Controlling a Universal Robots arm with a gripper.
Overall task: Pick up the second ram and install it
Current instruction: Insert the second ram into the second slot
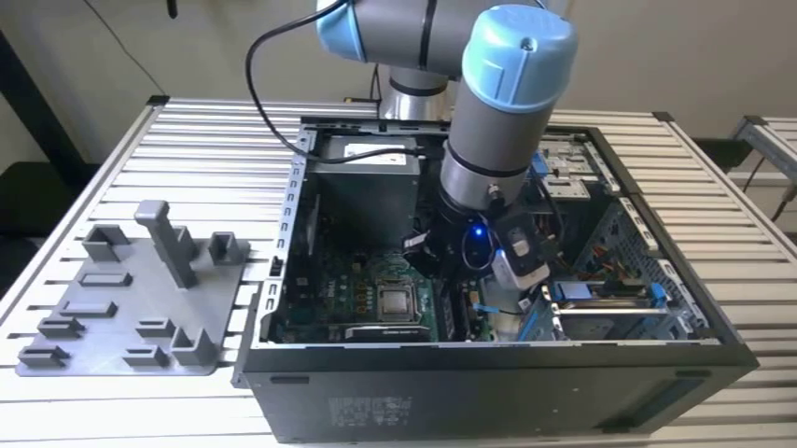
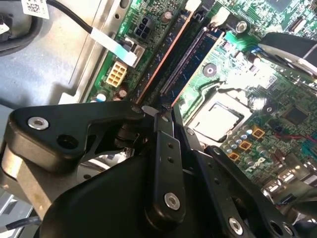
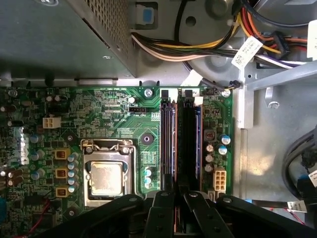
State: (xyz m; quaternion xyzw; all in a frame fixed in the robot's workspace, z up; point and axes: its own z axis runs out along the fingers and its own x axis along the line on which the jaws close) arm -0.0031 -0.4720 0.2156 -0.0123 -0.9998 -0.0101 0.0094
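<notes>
The second ram [image 3: 176,148] stands on edge along a memory slot of the green motherboard [image 3: 114,114], its thin brownish top edge running away from the fingers. In the second wrist view the same ram [image 2: 166,54] runs from the fingertips toward a white slot latch. My gripper [image 3: 177,196] sits over the near end of the stick with its black fingers [image 3: 163,213] drawn close on either side. In the exterior view the gripper [image 1: 477,275] is down inside the open computer case [image 1: 498,359], beside the processor socket [image 1: 396,301].
A second black slot [image 3: 190,144] lies right beside the held stick. The processor socket [image 3: 106,178] is a short way off. The grey power supply [image 1: 361,177] and bundled cables [image 3: 208,44] crowd the case's back. A grey parts fixture [image 1: 137,299] lies on the slatted table at the exterior view's left.
</notes>
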